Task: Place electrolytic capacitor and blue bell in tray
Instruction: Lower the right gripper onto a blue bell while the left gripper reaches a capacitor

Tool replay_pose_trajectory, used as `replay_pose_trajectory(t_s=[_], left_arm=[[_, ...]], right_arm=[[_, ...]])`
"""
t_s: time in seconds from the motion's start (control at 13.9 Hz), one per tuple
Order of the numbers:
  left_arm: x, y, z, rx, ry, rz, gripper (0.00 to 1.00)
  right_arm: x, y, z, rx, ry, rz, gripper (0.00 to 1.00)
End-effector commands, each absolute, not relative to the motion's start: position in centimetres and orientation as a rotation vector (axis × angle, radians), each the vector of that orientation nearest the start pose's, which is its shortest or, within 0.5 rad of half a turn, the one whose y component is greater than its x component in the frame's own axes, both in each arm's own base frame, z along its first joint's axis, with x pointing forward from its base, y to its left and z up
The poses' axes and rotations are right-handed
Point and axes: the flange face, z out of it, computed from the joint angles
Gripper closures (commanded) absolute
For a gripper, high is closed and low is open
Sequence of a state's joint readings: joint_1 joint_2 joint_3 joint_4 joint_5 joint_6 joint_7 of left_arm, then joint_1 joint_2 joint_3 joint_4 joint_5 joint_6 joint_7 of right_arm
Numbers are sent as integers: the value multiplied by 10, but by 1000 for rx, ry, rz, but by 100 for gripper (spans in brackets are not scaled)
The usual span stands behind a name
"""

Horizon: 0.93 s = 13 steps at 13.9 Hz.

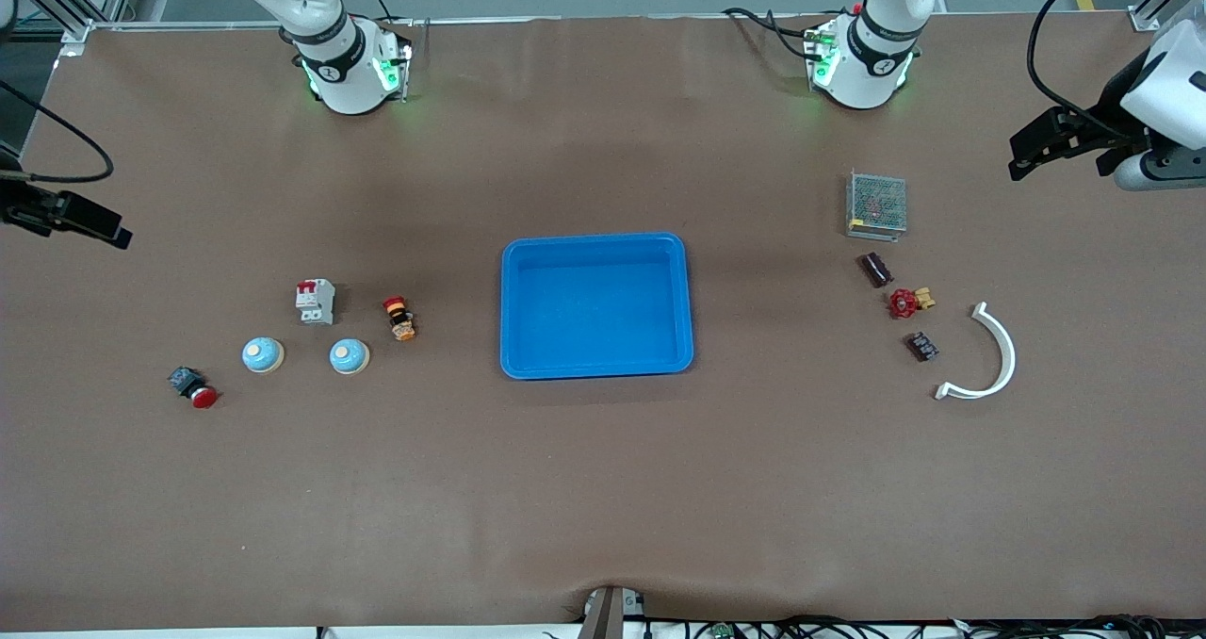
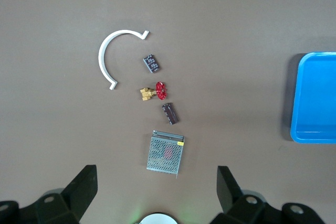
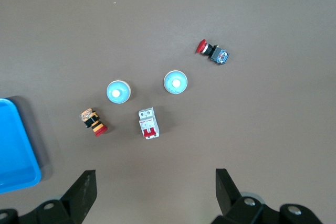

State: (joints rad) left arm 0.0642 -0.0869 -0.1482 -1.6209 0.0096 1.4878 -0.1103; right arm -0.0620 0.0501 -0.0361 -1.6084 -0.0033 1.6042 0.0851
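Risk of wrong pick: two blue bells (image 1: 350,356) (image 1: 263,354) and two capacitors (image 1: 875,270) (image 1: 922,347) outside empty tray (image 1: 595,245); left gripper (image 2: 156,186), right gripper (image 3: 156,187) spread, empty, high over parts

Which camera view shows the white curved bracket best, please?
The left wrist view shows the white curved bracket best: its whole arc and both hooked ends are plain against the table. The front view shows it whole too, but less plainly, toward the left arm's end. The right wrist view does not show it.
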Motion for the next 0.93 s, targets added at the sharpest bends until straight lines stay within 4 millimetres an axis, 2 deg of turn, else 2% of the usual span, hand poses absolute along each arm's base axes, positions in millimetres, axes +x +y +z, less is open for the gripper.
replay_pose_trajectory(t_s=[0.0, 0.29, 0.5, 0.72, 0.86], left_arm=[[512, -47, 647, -3112, -27, 72, 0], [513, -45, 646, -3114, -26, 75, 0], [516, -42, 641, -3115, -50, 89, 0], [519, -39, 629, -3112, -64, 129, 0], [524, -36, 616, -3110, -76, 179, 0]], right_arm=[[562, -60, 537, -3137, 284, 80, 0], [564, -59, 480, -3148, 268, -4, 0], [562, -59, 450, -3157, 255, -48, 0], [569, -62, 422, -3167, 206, -67, 0], [577, -64, 394, -3168, 200, -71, 0]])
